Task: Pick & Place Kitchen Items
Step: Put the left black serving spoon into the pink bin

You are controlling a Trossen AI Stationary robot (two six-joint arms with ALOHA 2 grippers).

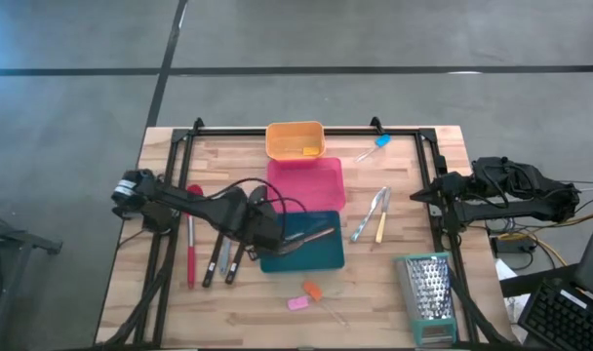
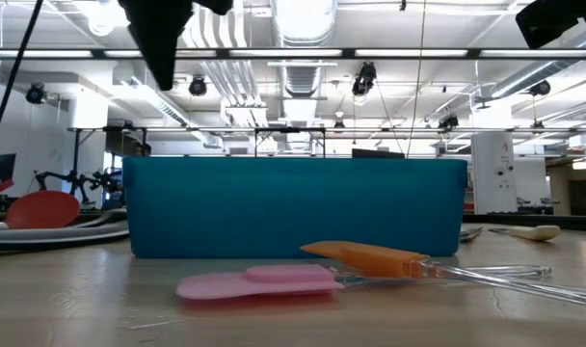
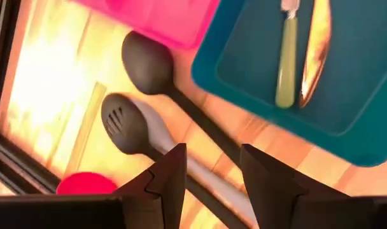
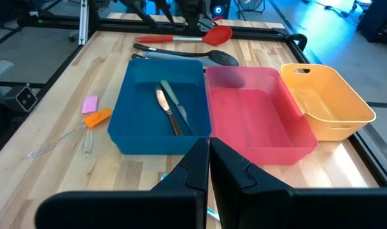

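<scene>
Green-handled knife lies flat in the teal tray, a second blade-like utensil just beside it, roughly parallel.

Outside that tray, on the surface: black spoon and slotted grey spoon side by side next to the tray's corner, red spatula just past them toward my left edge. Metal tongs and yellow-handled knife sit to the right of the trays. Pink piece and orange piece lie touching in front of the teal tray. Blue piece is near the back rail.

My left end effector hovers over the two spoon handles, fingers spread, nothing between them.

My right end effector is parked at the right side of the surface, well apart from the items, fingers pressed together, empty.

Pink tray touches the teal one; orange tray behind it. Box grater at the front right corner.
</scene>
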